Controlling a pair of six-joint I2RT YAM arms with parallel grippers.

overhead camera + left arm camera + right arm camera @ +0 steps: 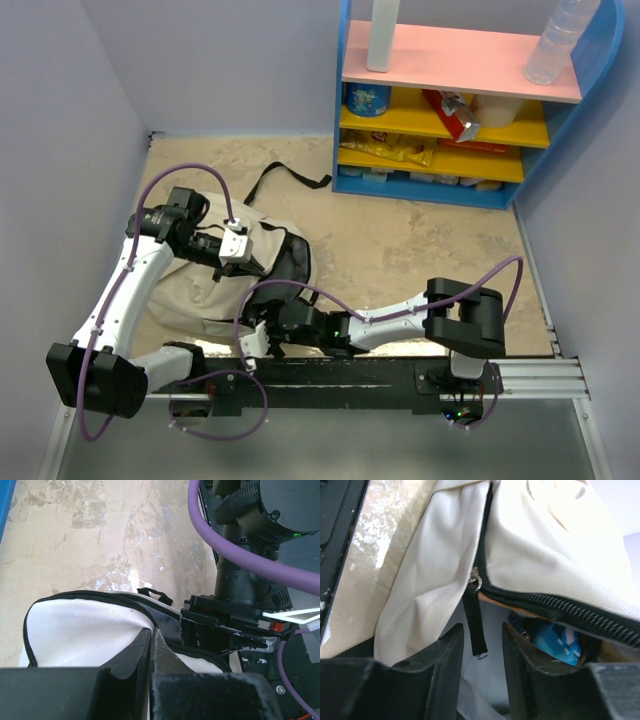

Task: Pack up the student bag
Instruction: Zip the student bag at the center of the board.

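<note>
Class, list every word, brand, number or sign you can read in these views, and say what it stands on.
No text is readable in any view.
On the shelf, the blue tub: print too small.
The red packet and yellow packets: blurred.
Inside the student bag, the blue item: white marks, unreadable.

a blue shelf unit [343,100] holds a clear bottle [560,40] and yellow snack packets [385,150].
</note>
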